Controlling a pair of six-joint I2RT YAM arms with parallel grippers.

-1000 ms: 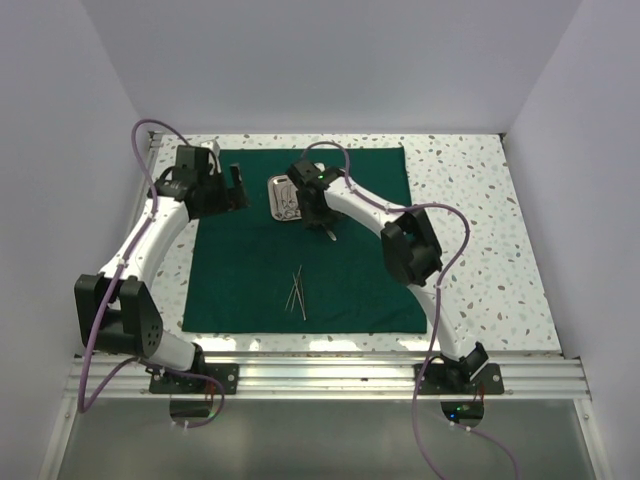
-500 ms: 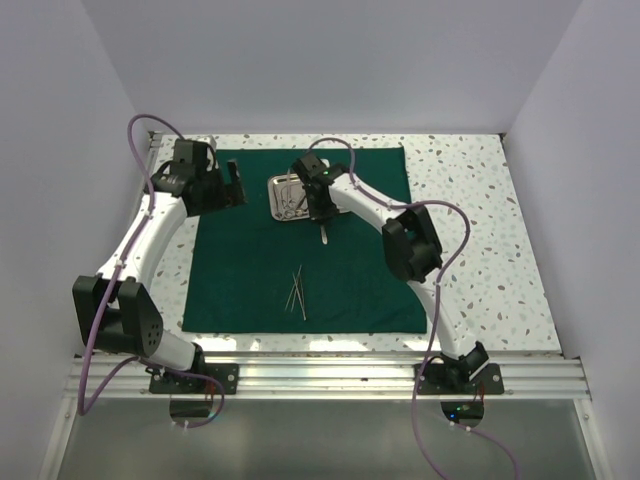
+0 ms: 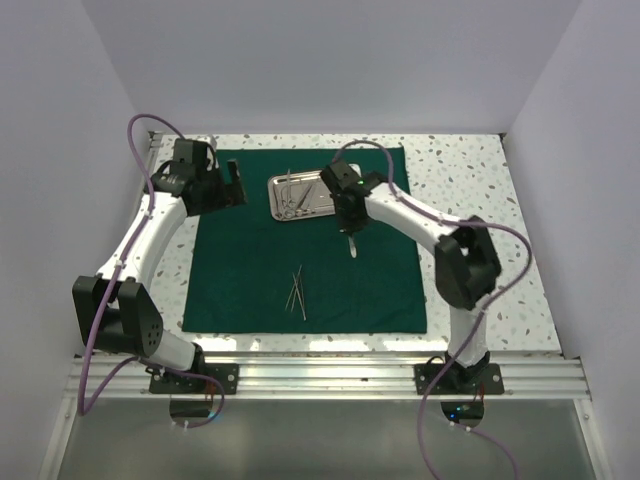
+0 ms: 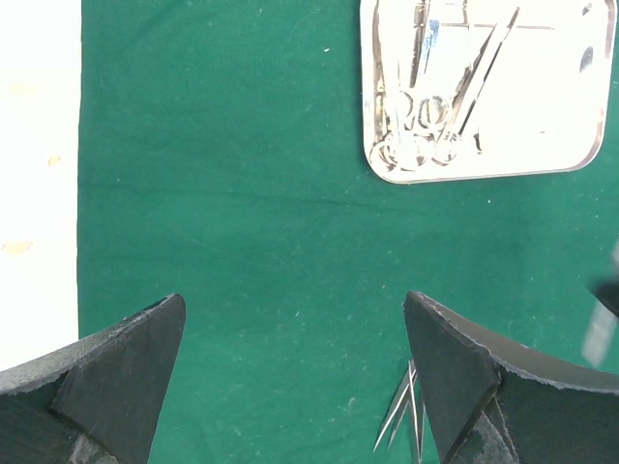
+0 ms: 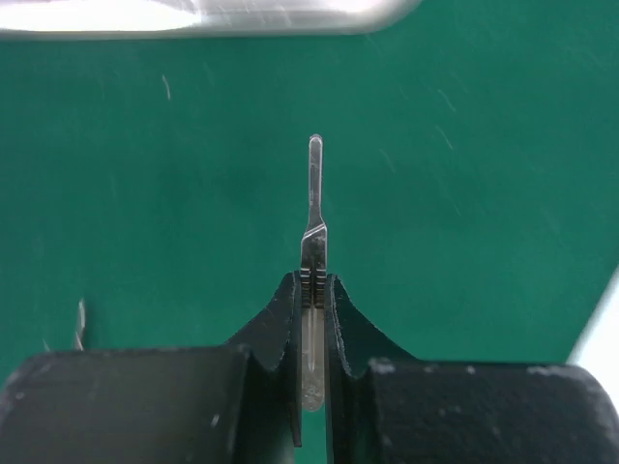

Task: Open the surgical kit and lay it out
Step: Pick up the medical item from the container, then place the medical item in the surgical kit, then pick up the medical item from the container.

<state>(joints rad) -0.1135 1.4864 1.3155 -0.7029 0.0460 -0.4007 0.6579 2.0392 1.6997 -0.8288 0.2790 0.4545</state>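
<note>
The surgical kit's dark green cloth (image 3: 250, 270) lies spread flat on the table. On its far middle sits a shiny steel tray (image 3: 318, 200) with ring-handled instruments (image 4: 426, 116) inside. A bunch of tweezers (image 3: 297, 292) lies on the cloth nearer me. My right gripper (image 3: 351, 232) hovers just in front of the tray's right end, shut on a thin flat steel handle (image 5: 313, 203) that sticks out past its tips (image 5: 311, 280). Above the cloth's far left edge my left gripper (image 4: 290, 309) stands wide open, with only cloth between its fingers.
Speckled white tabletop (image 3: 470, 220) borders the cloth on both sides. White walls close in the left, right and back. The aluminium rail (image 3: 330, 375) with both arm bases runs along the near edge. The tray's rim (image 5: 193, 14) shows at the top of the right wrist view.
My right gripper closed on the thin steel handle at the tray and carried it right and toward me, off the tray. The left arm barely shifted.
</note>
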